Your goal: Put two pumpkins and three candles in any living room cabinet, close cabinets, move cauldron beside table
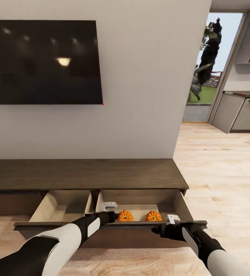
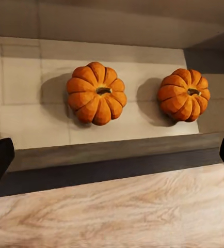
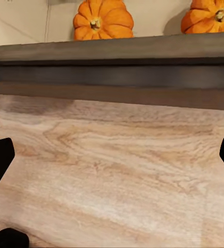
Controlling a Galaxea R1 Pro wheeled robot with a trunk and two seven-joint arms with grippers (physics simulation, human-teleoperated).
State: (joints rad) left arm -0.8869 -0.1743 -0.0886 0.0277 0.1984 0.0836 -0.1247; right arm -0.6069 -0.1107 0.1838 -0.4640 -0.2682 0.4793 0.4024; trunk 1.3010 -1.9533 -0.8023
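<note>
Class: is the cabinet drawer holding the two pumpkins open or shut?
Open. The drawer is pulled out from the cabinet, exposing both pumpkins inside from above.

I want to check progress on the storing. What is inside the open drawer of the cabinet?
The right compartment of the open drawer holds two pumpkins, standing apart. The left compartment looks bare, but its front part is hidden by the drawer front. No candles are visible.

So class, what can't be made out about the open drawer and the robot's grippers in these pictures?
- Head view: drawer floor nearest the robot, hidden behind its front panel.
- Head view: left gripper fingers, too small to judge.
- Right wrist view: both pumpkins cut off by the edge.
</note>
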